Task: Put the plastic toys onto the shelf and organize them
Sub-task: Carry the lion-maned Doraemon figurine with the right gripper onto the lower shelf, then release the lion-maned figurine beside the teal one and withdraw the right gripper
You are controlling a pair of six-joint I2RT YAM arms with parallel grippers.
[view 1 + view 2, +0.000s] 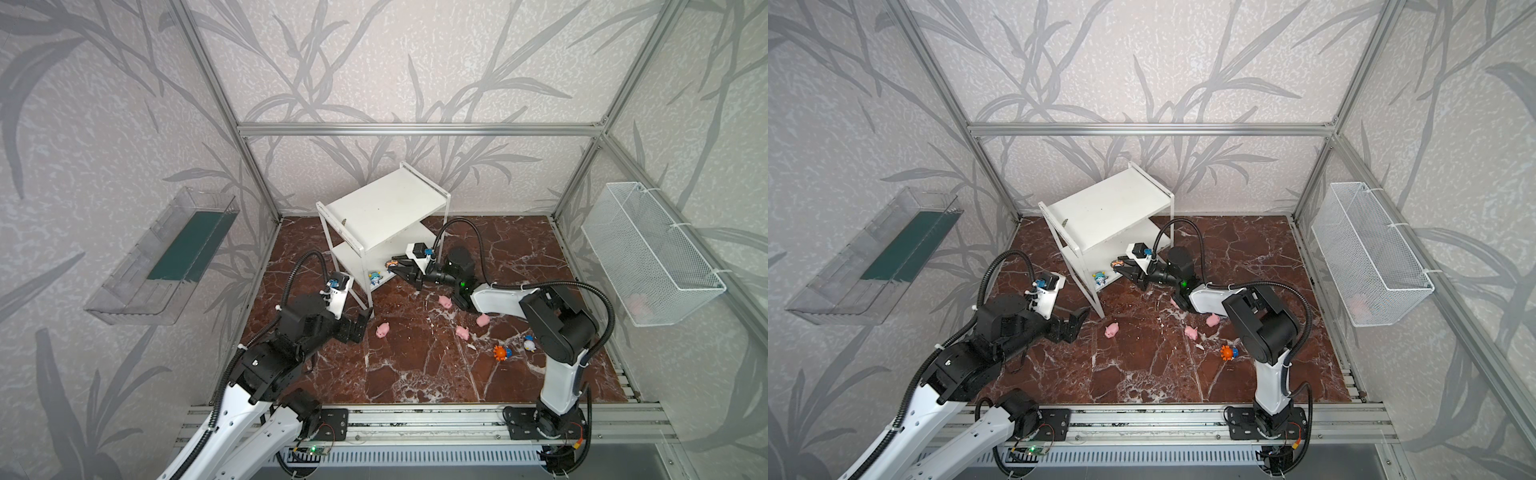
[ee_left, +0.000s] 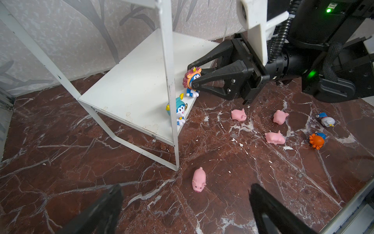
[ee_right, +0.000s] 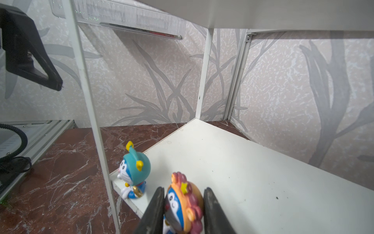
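Two-arm cell with a white two-tier shelf (image 1: 382,208) standing askew at the back of the brown marble tabletop (image 1: 415,374).

(a) Right pincer (image 2: 193,81): reaches in from the shelf's open side, level with the lower board. Its two black fingers (image 3: 155,210) are pressed against either side of the head of a lion-maned figurine (image 3: 186,200), blue-faced with an orange and red mane. The toy is pinched upright at the lower board's outer edge. Whether its feet touch the board cannot be told.

(b) Teal-hooded figurine (image 2: 179,108): stands upright on the same board, at the corner beside the shelf's front leg, just beside the pinched toy and apart from it. The upper board is bare.

(c) Left pincer (image 1: 357,326): spread wide and holding nothing, above the tabletop near the foot of the shelf's front leg.

(d) Nearest pig (image 2: 199,179): pink, lying on the tabletop just beyond that same foot, between the shelf and the spread fingers as the left wrist view shows it.

(e) Three other pigs (image 2: 274,138): pink, scattered on the tabletop off the shelf's open side, under and beyond the right arm.

(f) Orange figurine (image 1: 502,352) and white-and-blue figurine (image 1: 529,343): lying near each other, farther from the shelf than the pigs.
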